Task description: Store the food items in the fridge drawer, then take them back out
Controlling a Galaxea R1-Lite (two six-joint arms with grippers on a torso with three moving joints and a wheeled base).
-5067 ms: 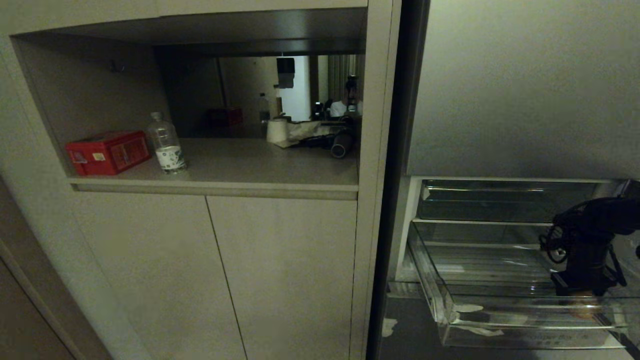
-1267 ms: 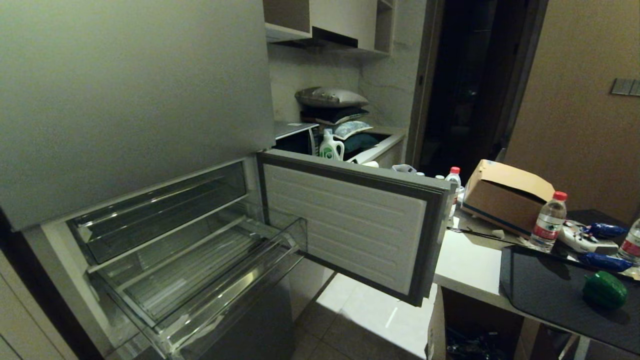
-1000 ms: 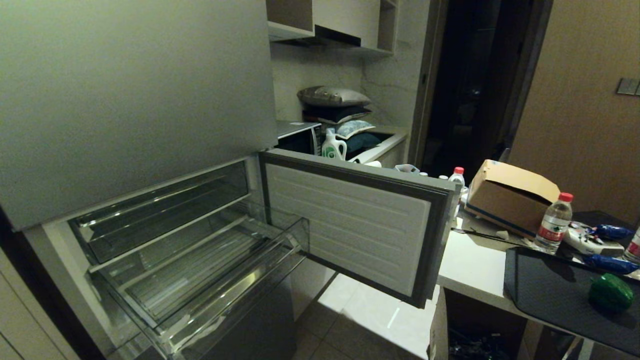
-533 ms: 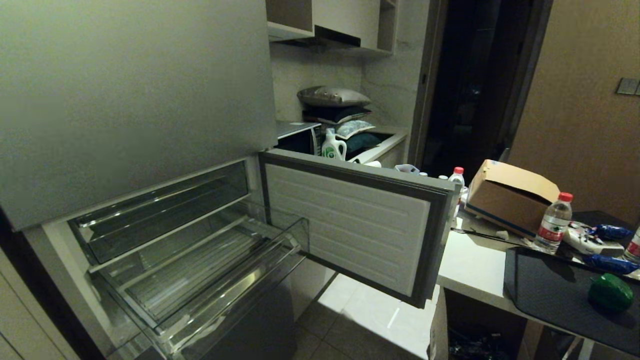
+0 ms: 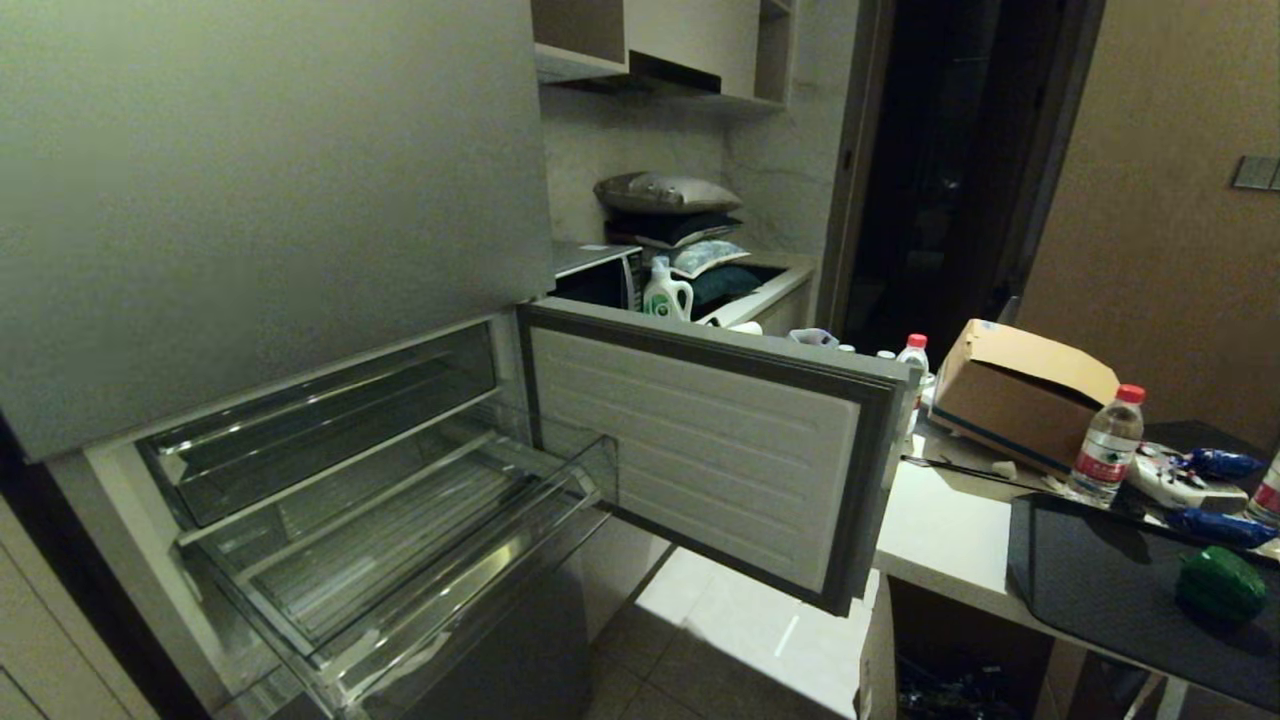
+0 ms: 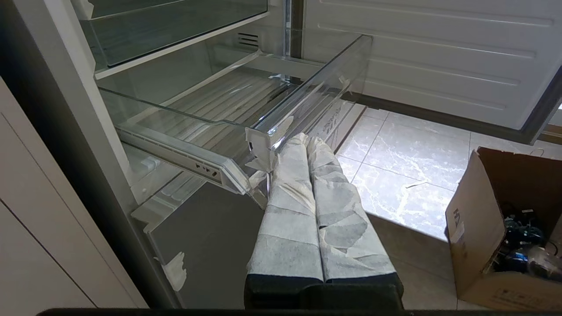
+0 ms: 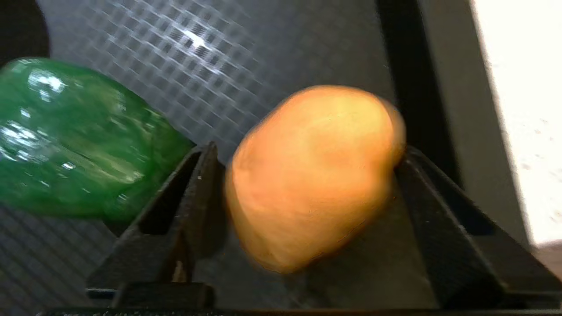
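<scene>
Right wrist view gives you the action: the right gripper (image 7: 307,149) has its black fingers standing wide either side of the rounded orange food item (image 7: 307,175). You can see a dark sliver between one finger and the item, so I'd call that a loose straddle, not a grip. It sits low over the dark mesh-patterned mat (image 7: 175,57), which reads as a set-down spot. The glossy dark green food item (image 7: 79,140) lies on the same mat, just beside the gripper and outside the fingers.

So both food items are out on the mat, well apart from the fridge. The take-back-out half looks close to finished, as far as you can judge from here.

Now your containers. The wide transparent plastic fridge drawer (image 6: 316,83) is pulled out, its ribbed floor bare, no food in it. The shallower smoky tray (image 5: 300,440) above it shows nothing inside either. The white-lined fridge door (image 5: 700,440) hangs open beside them.

Your left gripper (image 6: 307,140), its fingers wrapped in white tape, is pressed closed and holding nothing. It hangs near the drawer's front corner, parked out of the way. A brown cardboard box (image 6: 483,245) on the floor holds dark clutter.
</scene>
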